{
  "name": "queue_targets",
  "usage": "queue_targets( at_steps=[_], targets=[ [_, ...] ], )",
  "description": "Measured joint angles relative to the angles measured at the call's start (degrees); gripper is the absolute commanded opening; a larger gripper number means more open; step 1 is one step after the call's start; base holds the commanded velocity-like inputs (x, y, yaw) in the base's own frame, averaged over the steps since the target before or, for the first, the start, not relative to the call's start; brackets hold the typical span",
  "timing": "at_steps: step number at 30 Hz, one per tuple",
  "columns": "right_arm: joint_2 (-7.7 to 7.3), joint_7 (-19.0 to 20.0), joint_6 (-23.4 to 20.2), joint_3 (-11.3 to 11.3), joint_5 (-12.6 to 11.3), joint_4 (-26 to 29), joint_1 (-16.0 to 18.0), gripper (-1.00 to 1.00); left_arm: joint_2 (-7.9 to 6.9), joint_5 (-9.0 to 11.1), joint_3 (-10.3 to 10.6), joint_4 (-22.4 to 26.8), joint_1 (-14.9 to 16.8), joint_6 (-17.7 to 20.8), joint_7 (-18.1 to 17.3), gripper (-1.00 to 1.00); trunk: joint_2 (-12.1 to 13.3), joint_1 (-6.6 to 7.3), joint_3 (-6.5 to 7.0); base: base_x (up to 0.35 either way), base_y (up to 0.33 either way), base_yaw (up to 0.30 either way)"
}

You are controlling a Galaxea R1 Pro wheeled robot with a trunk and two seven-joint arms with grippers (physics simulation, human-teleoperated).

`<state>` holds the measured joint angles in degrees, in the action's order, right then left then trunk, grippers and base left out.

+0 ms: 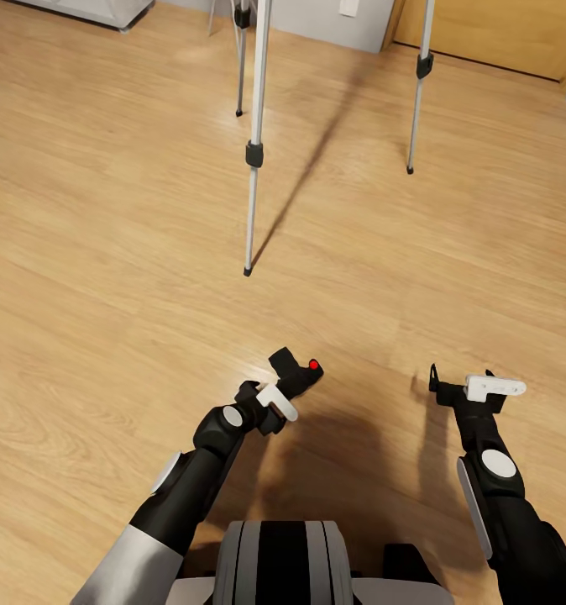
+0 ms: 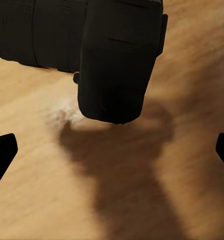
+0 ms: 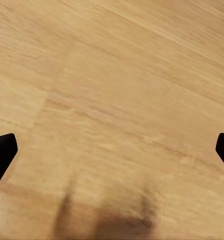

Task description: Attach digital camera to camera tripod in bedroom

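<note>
The digital camera (image 1: 296, 376), black with a red button on top, sits low over the light wood floor just past my left gripper (image 1: 281, 395). In the left wrist view the digital camera (image 2: 102, 55) looms close and dark, off to one side of the open fingers, whose fingertips (image 2: 2, 150) stand far apart with only floor between them. I cannot tell whether it rests on the floor. The camera tripod (image 1: 254, 155) stands ahead with three silver legs on the floor; its head is out of view. My right gripper (image 1: 461, 380) hovers open over bare floor.
A wooden door (image 1: 501, 34) is at the far right behind the tripod, with a grey-white wall (image 1: 317, 17) beside it. A pale piece of furniture (image 1: 90, 8) sits at the far left. Wood floor (image 3: 121, 100) spreads between me and the tripod legs.
</note>
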<state>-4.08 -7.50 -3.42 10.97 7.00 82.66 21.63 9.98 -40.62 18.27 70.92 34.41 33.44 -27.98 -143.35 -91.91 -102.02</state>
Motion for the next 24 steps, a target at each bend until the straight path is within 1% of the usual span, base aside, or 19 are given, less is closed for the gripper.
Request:
queue_targets(
  at_steps=[8, 24],
  targets=[
    [0.00, 0.0, 0.0, 0.0, 0.0, 0.1, 0.0, 1.00, 0.00, 0.0, 0.0, 0.3, 0.0, 0.0, 0.1, 1.00, 0.0, 0.00, -0.48, 0.000, 0.000, 0.000],
    [-0.03, 0.0, 0.0, 0.0, 0.3, 0.1, 0.0, 1.00, 0.00, -0.2, 0.0, 0.4, 0.3, -0.1, 0.4, 1.00, 0.0, 0.00, -1.91, 0.000, 0.000, 0.000]
  ],
)
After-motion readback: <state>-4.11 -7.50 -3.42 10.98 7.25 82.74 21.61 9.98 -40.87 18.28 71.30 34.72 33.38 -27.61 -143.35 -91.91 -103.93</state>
